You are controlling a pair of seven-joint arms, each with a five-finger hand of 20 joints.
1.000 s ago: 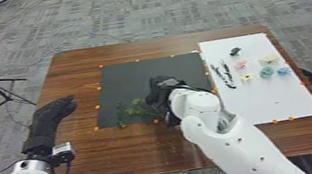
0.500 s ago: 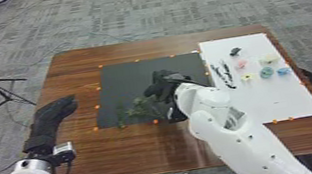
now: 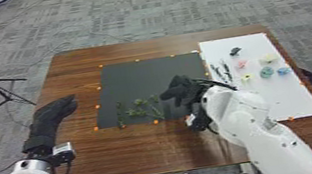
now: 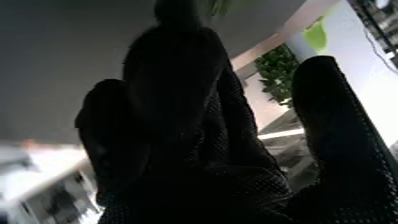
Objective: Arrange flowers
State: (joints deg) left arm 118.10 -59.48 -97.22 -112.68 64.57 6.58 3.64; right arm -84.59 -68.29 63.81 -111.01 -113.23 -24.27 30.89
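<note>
Near the middle of the head view, the right hand (image 3: pixel 182 91), fingers partly curled and thumb spread away, is over the black mat (image 3: pixel 146 76), beside green sprigs (image 3: pixel 139 102)

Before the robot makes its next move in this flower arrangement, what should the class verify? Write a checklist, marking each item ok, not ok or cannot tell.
1. Green sprigs lying on the black sheet: ok.
2. Pink flower, yellow flower and blue flower within the white sheet: ok.
3. Left hand off the black sheet: ok.
4. Right hand away from the black sheet: not ok, it is at the right side.
5. Right hand lifted off the surface: cannot tell.
</note>
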